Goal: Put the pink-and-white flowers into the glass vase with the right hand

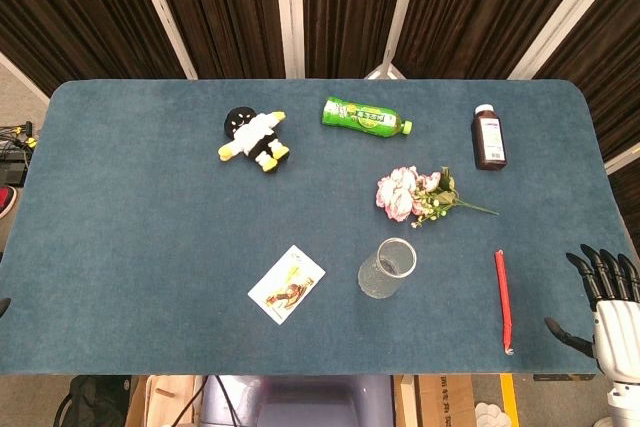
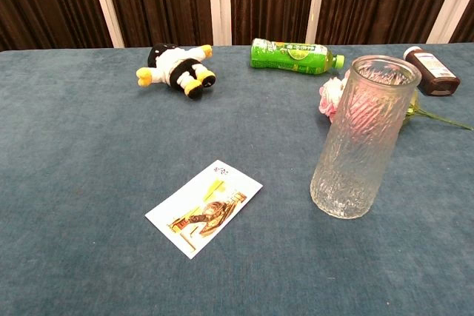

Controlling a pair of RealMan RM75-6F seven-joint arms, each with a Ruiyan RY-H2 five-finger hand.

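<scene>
The pink-and-white flowers (image 1: 412, 193) lie flat on the blue table, stem pointing right; in the chest view the flowers (image 2: 331, 97) show partly behind the vase. The glass vase (image 1: 387, 268) stands upright just in front of them, seen close in the chest view as the vase (image 2: 362, 136). My right hand (image 1: 602, 302) hovers at the table's right front corner, fingers spread and holding nothing, well to the right of the flowers. My left hand is out of both views except for a fingertip at the head view's left edge.
A red stick (image 1: 503, 300) lies between the vase and my right hand. A brown medicine bottle (image 1: 488, 137), a green drink bottle (image 1: 365, 117) and a penguin plush (image 1: 254, 137) sit further back. A picture card (image 1: 287, 283) lies left of the vase.
</scene>
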